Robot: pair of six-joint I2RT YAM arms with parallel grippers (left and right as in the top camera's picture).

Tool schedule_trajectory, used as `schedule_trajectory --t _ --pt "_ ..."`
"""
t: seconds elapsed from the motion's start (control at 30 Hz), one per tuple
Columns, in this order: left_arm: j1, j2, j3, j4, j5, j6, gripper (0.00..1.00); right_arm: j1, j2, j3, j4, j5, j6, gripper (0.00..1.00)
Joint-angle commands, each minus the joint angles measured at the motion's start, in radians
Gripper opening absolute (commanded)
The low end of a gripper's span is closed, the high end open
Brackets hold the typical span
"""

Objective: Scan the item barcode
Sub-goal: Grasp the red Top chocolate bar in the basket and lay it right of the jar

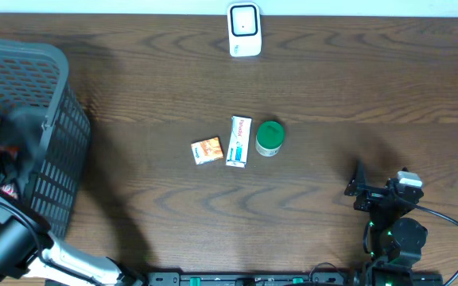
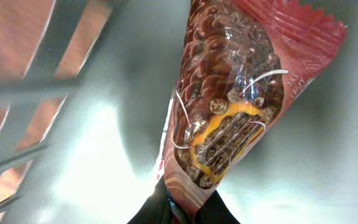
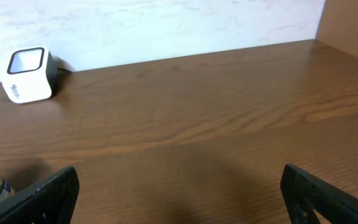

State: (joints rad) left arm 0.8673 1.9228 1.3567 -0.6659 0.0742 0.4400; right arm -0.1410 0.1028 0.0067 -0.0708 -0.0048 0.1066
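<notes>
**Pick made in the basket, scan not yet started**

Table (image 1: 332, 95): dark wood. The grey basket (image 1: 54, 135) sat at its left edge with the left arm (image 1: 6, 246) reaching down into it.

Right gripper (image 3: 180, 171): parked well above the table on the right side, fingers spread wide, holding nothing.

Scanner (image 1: 244, 30): small white unit at the far edge, mid-table, well apart from the basket.

Left gripper (image 2: 180, 208): pressed together on the bottom edge of a red snack packet (image 2: 235, 93), inside the basket, per the left wrist view. I couldn't see a barcode on the face shown.

Loose items mid-table, none in play: white box (image 1: 239, 141), orange box (image 1: 207, 150) just beside it, green-lidded jar (image 1: 269, 137) on its other side.

My read: this was the grasp step, early in the task. The next move called for a lift clear of the basket wall, a carry across to the open table right of the jar, then setting the packet down there. The pinch was on a thin edge, so the packet could swing or slip.
</notes>
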Motion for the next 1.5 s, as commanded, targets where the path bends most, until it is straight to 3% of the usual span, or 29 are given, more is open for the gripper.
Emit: schedule_trajectory --t 0.0,0.07,0.17,0.3,0.37,0.4,0.47,0.53,0.67,0.73,0.87,1.1,1.23,1.4,1.47 --pt "-0.063 -0.162 0.058 0.015 0.192 -0.135 0.07 0.005 -0.004 -0.001 -0.004 -0.001 0.012 0.99" --pt "-0.095 -0.253 0.058 0.041 0.277 -0.200 0.07 0.005 -0.004 -0.001 -0.004 -0.001 0.012 0.99" --pt "-0.126 -0.383 0.058 0.098 0.285 -0.369 0.07 0.005 -0.004 -0.001 -0.004 -0.001 0.012 0.99" --pt "-0.151 -0.563 0.058 0.126 0.319 -0.653 0.07 0.005 -0.004 -0.001 -0.004 -0.001 0.012 0.99" --pt "-0.179 -0.628 0.058 0.126 0.469 -0.735 0.07 0.005 -0.004 -0.001 -0.004 -0.001 0.012 0.99" --pt "-0.222 -0.660 0.058 0.126 0.628 -0.760 0.08 0.005 -0.004 -0.001 -0.004 -0.001 0.012 0.99" --pt "-0.311 -0.676 0.053 0.121 0.814 -0.759 0.07 0.005 -0.004 -0.001 -0.004 -0.001 0.012 0.99" --pt "-0.444 -0.668 0.051 0.055 0.902 -0.729 0.07 0.005 -0.004 -0.001 -0.004 -0.001 0.012 0.99" --pt "-0.683 -0.627 0.042 -0.114 0.902 -0.512 0.07 0.005 -0.004 -0.001 -0.004 -0.001 0.012 0.99" --pt "-0.872 -0.573 0.009 -0.164 0.902 -0.435 0.08 0.005 -0.004 -0.001 -0.004 -0.001 0.012 0.99" --pt "-1.183 -0.402 -0.015 -0.145 0.901 -0.387 0.08 0.005 -0.004 -0.001 -0.004 -0.001 0.012 0.99" --pt "-1.477 -0.161 -0.015 0.100 0.901 -0.399 0.08 0.005 -0.004 -0.001 -0.004 -0.001 0.012 0.99" --pt "-1.568 -0.087 -0.015 0.204 0.756 -0.502 0.08 0.005 -0.004 -0.001 -0.004 -0.001 0.012 0.99" --pt "-1.682 -0.038 -0.015 0.243 0.388 -0.621 0.09 0.005 -0.004 -0.001 -0.004 -0.001 0.012 0.99" --pt "-1.725 -0.020 -0.015 0.245 0.125 -0.682 0.15 0.005 -0.004 -0.001 -0.004 -0.001 0.012 0.99"
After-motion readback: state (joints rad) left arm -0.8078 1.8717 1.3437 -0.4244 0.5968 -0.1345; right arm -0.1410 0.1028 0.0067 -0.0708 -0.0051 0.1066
